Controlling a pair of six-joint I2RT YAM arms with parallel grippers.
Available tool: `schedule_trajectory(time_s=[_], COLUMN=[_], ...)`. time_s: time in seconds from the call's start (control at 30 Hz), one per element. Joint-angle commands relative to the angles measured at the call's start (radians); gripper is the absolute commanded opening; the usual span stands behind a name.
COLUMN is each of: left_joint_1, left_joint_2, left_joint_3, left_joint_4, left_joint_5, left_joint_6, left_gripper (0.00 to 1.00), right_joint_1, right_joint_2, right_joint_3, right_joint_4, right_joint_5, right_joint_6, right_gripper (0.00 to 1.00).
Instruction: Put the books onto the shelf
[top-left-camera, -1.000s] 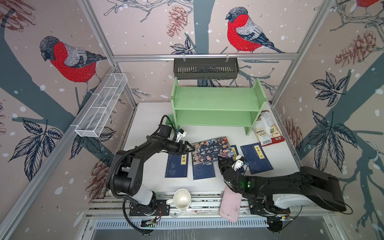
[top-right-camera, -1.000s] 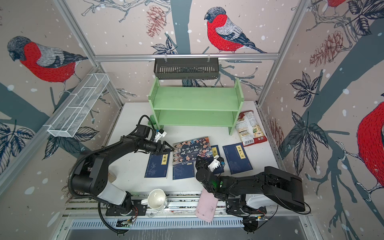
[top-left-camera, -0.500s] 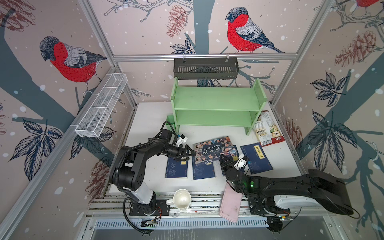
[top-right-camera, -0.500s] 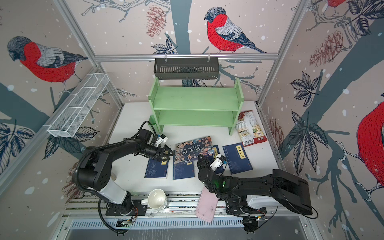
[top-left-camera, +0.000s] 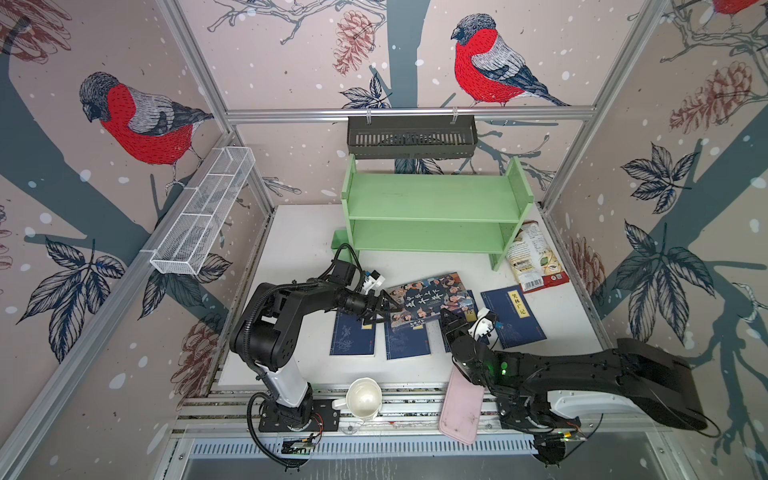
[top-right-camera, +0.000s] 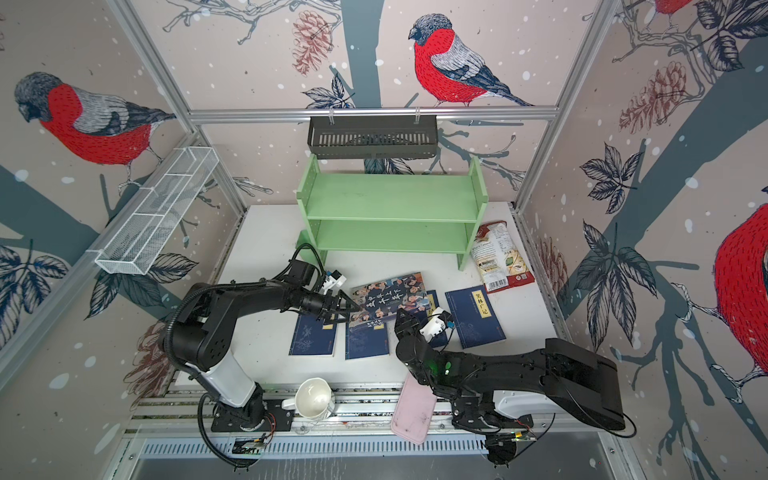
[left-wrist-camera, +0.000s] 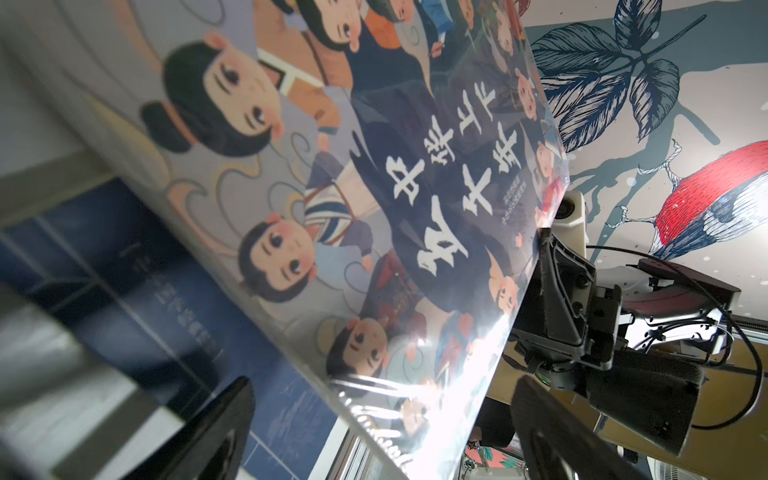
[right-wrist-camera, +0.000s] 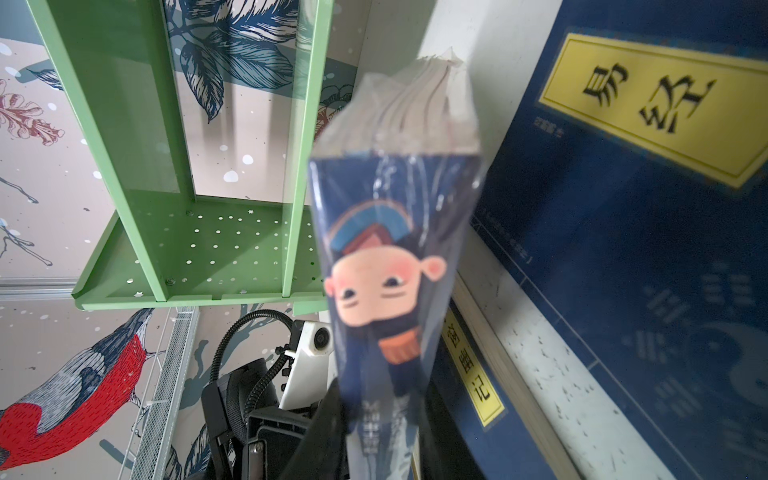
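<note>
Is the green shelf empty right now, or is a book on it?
Empty: both tiers of the shelf show bare green boards in both top views.

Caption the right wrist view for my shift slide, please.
Right gripper clamps the cartoon-cover book edge-on; green shelf beyond, yellow-labelled navy paperback alongside.

left arm (top-left-camera: 291, 297): elbow bent, forearm reached toward centre | left gripper (top-left-camera: 383, 310): jaws spread wide | right arm (top-left-camera: 582, 365): stretched low across front | right gripper (top-left-camera: 451, 319): jaws clamped on cartoon book (top-left-camera: 428, 296) edge
</note>
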Motion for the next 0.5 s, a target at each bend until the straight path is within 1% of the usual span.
schedule_trajectory(time_s=[0.0,0.17,0.3,0.47], left_joint_1=[-0.011,-0.021,-0.032,-0.032], left_joint_2=[-0.005,-0.013,-0.006,-0.004], left_joint_3=[-0.004,-0.03,-0.031,-0.054], left_joint_4=[0.097,0.252,0.327,0.496], left_joint_5=[0.023,0.02,0.014,0.015], left_joint_6=[-0.058,-0.204,-0.282,-0.425], left_gripper=[0.97,0.97,0.95,0.94], right_joint_1=[0.002,0.002,0.002,0.003], right_joint_2=[-0.005,0.0,0.003,0.003], right_joint_3=[0.009,0.009,0.009,0.004], right_joint_4=[0.122,0.133,0.141,0.156], right_joint_5=[0.056,0.057,0.052,0.048], right_joint_6=[-0.016,-0.019,-0.024,-0.031], right_gripper=[0.05,0.05,0.05,0.05])
